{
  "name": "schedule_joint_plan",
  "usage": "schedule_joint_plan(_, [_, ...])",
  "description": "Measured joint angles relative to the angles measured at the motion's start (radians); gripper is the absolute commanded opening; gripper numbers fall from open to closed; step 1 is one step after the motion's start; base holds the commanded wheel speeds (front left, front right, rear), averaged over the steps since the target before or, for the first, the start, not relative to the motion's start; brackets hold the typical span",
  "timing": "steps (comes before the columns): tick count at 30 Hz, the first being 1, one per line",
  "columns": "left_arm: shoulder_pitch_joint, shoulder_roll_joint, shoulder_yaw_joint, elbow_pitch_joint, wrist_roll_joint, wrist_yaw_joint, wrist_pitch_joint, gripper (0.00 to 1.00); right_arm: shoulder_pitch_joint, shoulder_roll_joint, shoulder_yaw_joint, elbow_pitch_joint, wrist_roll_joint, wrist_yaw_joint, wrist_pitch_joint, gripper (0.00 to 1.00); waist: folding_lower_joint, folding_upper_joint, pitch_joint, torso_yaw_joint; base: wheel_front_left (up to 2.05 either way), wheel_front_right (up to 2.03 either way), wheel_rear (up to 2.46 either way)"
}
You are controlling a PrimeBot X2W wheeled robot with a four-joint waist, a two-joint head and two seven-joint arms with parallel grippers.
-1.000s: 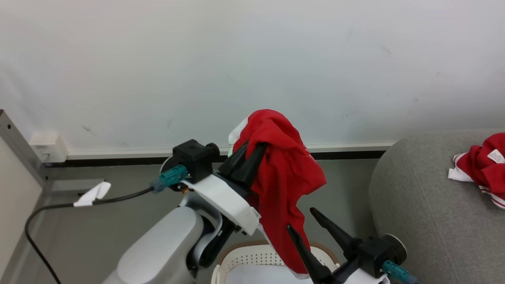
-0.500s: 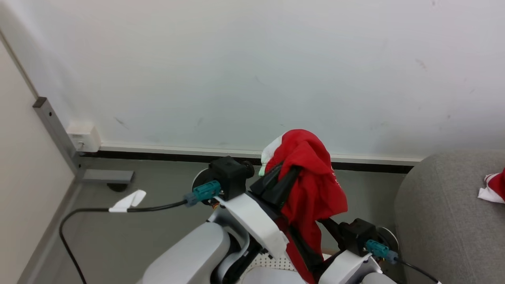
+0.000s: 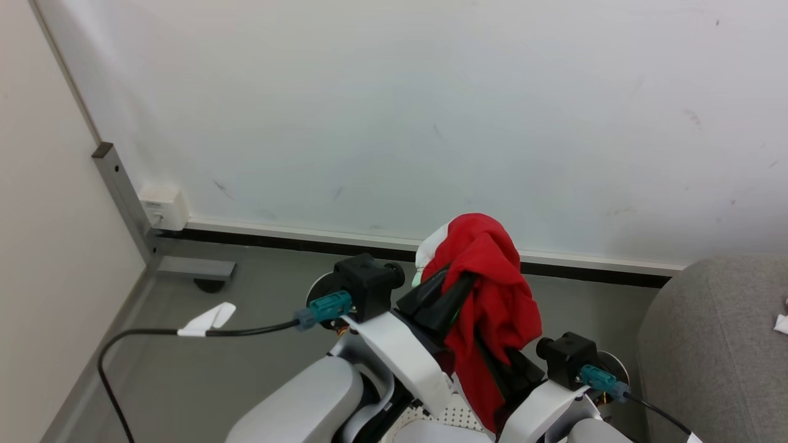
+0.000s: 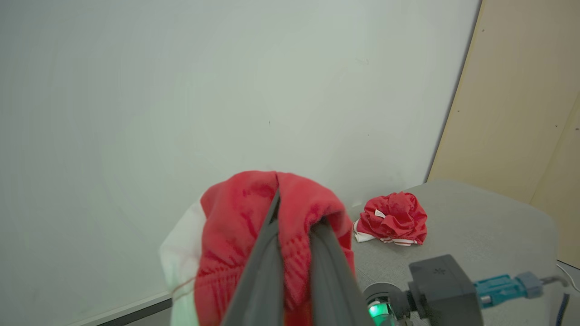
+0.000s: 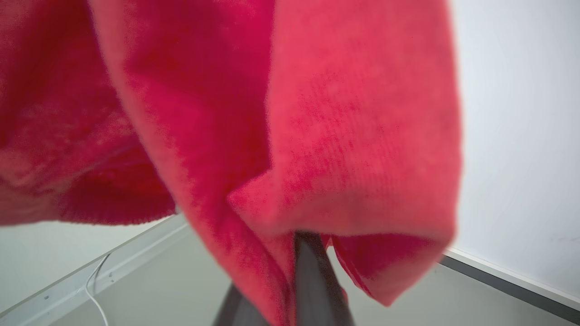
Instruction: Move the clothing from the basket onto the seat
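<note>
Between left gripper (image 4: 297, 208) and right gripper (image 5: 304, 239) hangs one garment (image 3: 495, 289)

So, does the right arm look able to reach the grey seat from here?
Probably yes: the seat is close on its right, nothing between. But both arms' jaws are shut on the red garment, so they must move together.

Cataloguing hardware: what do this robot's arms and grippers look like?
Pale grey forearms, white wrist shells. The left gripper and right gripper have long dark tapering fingers. Each wrist carries a black camera block with a teal connector and black cable; a white tag marks the left cable.
</note>
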Motion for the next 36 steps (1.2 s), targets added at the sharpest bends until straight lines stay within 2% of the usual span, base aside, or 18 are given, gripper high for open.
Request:
schedule_joint_plan(9, [0.009,0.015,0.010,0.003,-0.009,0.012,-0.006,0.00,0.004,0.000,-0.002,-0.035,0.038,0.000,0.000,0.00,0.0000,0.0000,0.004,-0.015,0.00,0.00,0.00])
schedule_joint_plan(20, [0.011,0.021,0.007,0.007,-0.010,0.020,-0.009,0.00,0.004,0.000,-0.022,-0.046,0.022,0.000,0.000,0.00,0.0000,0.0000,0.005,-0.042,0.00,0.00,0.00])
schedule_joint_plan(30, [0.017,0.034,0.004,0.007,-0.010,0.030,-0.016,0.00,0.012,0.000,-0.092,-0.077,-0.006,0.000,0.000,0.00,0.0001,0.0000,0.013,-0.076,0.00,0.00,0.00])
schedule_joint_plan(31, [0.017,0.036,0.004,0.006,-0.010,0.031,-0.016,0.20,0.013,0.000,-0.100,-0.081,-0.016,0.000,0.000,0.00,0.0000,0.0000,0.014,-0.082,0.00,0.00,0.00])
schedule_joint_plan(32, [0.017,0.037,0.004,0.005,-0.010,0.035,-0.017,0.45,0.015,0.000,-0.109,-0.084,-0.026,0.000,0.000,0.00,0.0001,0.0000,0.015,-0.087,0.00,0.00,0.00])
schedule_joint_plan(33, [0.017,0.037,0.004,0.004,-0.010,0.035,-0.017,0.90,0.017,0.000,-0.119,-0.088,-0.031,0.000,0.000,0.00,0.0001,0.0000,0.016,-0.093,0.00,0.00,0.00])
schedule_joint_plan(34, [0.018,0.037,0.004,0.004,-0.009,0.036,-0.018,1.00,0.019,-0.001,-0.131,-0.091,-0.037,0.000,0.000,0.00,0.0001,0.0000,0.017,-0.099,0.00,0.00,0.00])
schedule_joint_plan(36, [0.018,0.037,0.004,0.001,-0.009,0.039,-0.020,1.00,0.021,-0.005,-0.152,-0.100,-0.048,0.000,0.000,0.00,0.0000,0.0000,0.021,-0.112,0.00,0.00,0.00])
